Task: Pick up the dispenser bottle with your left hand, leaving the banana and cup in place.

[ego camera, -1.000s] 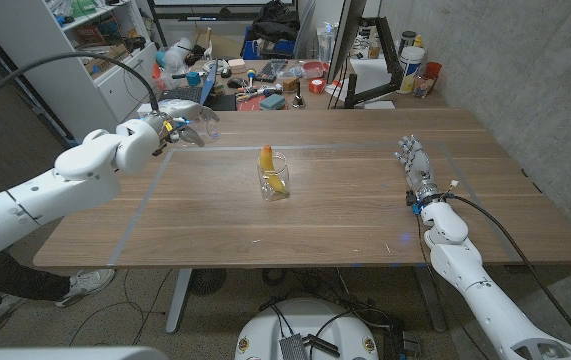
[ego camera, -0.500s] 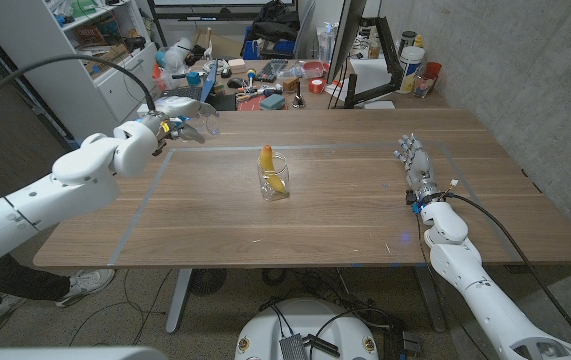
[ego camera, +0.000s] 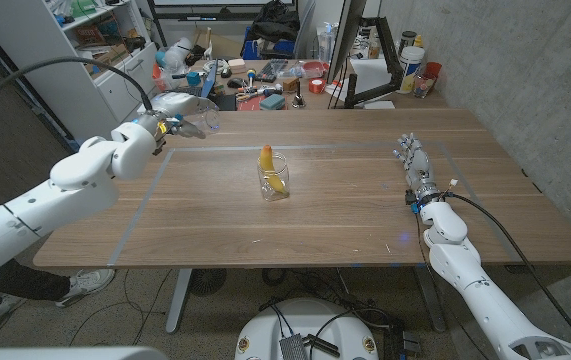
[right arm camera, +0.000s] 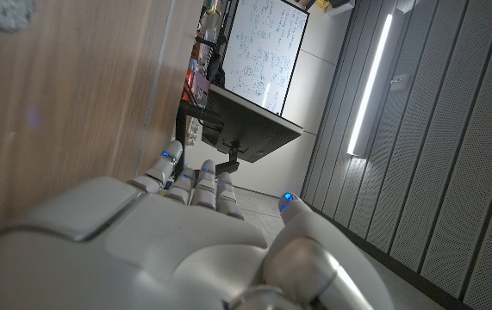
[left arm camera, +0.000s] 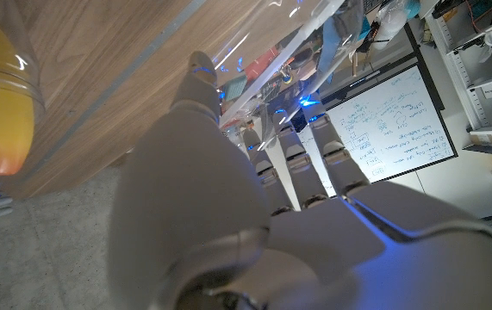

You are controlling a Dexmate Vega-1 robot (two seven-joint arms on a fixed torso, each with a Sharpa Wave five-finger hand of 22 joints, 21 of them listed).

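From the head view I see my left hand (ego camera: 170,127) raised above the far left part of the brown wooden table (ego camera: 345,215), its fingers (ego camera: 187,117) wrapped around a clear plastic dispenser bottle (ego camera: 203,118). The bottle is off the table surface and lies roughly sideways in the grasp, its far end pointing to the right, across the table. In the left wrist view, the same hand (left arm camera: 254,215) shows its fingers (left arm camera: 293,159) curled over the transparent body of the bottle (left arm camera: 276,108); the nozzle end I cannot make out.

Near the table's middle stands a clear glass cup (ego camera: 274,182), upright, with a yellow banana (ego camera: 269,165) set inside it, its tip rising above the rim. The cup is well apart from the left hand.

My right hand (ego camera: 415,165) is held edge-down above the right side of the table, fingers (ego camera: 406,148) extended and apart, holding nothing. The right wrist view shows that hand (right arm camera: 185,232) alongside bare wood.
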